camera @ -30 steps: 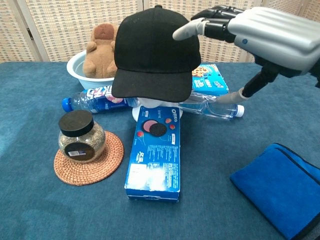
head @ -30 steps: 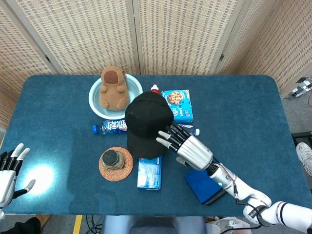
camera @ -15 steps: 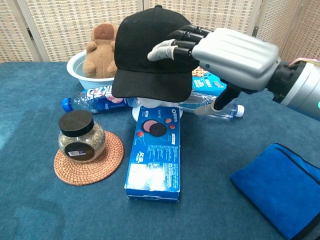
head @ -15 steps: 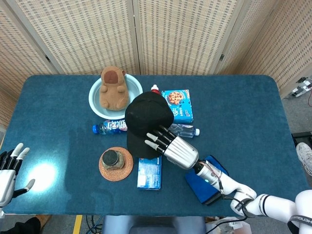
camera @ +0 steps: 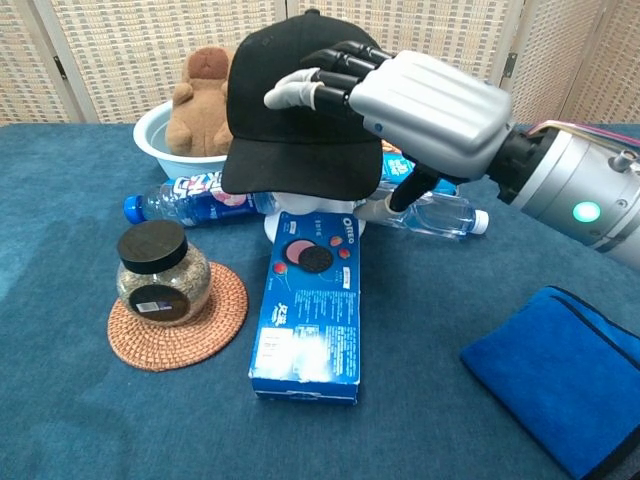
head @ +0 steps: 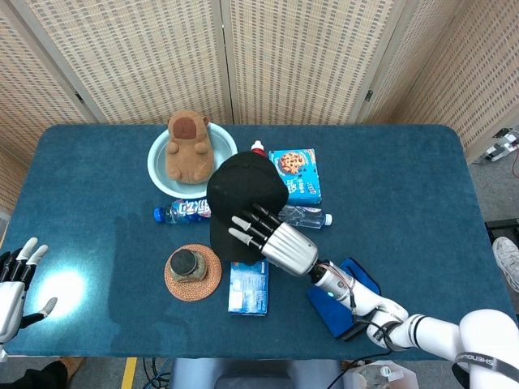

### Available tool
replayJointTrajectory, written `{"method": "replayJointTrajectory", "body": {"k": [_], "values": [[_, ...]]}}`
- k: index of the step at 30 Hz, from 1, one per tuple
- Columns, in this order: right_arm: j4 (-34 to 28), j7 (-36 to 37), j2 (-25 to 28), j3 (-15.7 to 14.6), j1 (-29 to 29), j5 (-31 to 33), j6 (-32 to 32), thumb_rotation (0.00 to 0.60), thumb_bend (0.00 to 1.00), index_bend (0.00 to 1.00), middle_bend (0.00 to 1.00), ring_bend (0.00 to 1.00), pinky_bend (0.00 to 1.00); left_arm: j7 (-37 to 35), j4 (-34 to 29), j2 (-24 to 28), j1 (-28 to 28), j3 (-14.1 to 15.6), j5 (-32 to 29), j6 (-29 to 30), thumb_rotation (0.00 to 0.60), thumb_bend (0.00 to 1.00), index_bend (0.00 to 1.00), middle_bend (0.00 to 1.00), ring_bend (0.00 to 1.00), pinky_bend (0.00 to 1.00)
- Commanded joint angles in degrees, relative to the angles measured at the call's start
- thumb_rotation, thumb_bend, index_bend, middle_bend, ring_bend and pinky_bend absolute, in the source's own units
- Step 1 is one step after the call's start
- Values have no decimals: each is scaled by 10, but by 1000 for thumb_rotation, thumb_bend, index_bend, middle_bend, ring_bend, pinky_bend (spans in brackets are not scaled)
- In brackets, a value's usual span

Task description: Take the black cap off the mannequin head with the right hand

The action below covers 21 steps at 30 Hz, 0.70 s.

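Two hands in view, only one matters. Biggest first: tabletop (head: 405, 178), blue felt-like cover w/ some grip, so things on it shouldn't skate much if nudged.

Black cap (camera: 290, 110): soft fabric, rounded crown, stiff curved brim pointing toward you; sits on the mannequin head, of which only a bit of white base shows below the brim. Your right hand (camera: 415, 105), hard silver shell, lies across the crown's front-right, fingers (camera: 300, 90) spread over the fabric, thumb reaching down by the brim's right side. Can't tell if the cloth is actually pinched; I'd call it touching, not gripping yet.

Risks, as I judge them:
- Smooth fingers on loose cloth: close too shallow and the cap slips out on the lift.
- Pull sideways and the mannequin base may tip, w/ the cap dragging it.
- Thumb is just beside the clear bottle (camera: 430, 215); a low sweep could roll it.

Cookie box (camera: 310, 305), flat glossy cardboard, lies just in front of the base; a dropped cap lands there. Jar (camera: 160, 270), glass w/ black lid, on a woven coaster, well clear to the side.

Left hand (head: 16, 279) hovers above the tabletop's edge, fingers apart, holding nothing.
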Motion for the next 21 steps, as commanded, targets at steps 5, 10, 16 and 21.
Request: {"method": "replayJointTrajectory", "body": {"k": [5,10,16,21], "values": [[54,30,-31,-4,19,-1,25,600,157,201,160,32,4,-2,2,0,1,0,-1,1,600,201,16,0,1,0],[79,51,-44,-8,27,-4,47,600,269,281,198,60,4,-4,4,0,2,0,-2,1,600,202,16,0,1,0],[104,72,-55,-13,32,-9,79,600,355,485,257,92,4,-5,5,-1,1,-1,-3,1,600,202,16,0,1,0],[121,81,-59,-18,33,-11,101,600,393,656,302,114,4,-5,6,-2,-1,-1,-2,-1,600,202,16,0,1,0]]}}
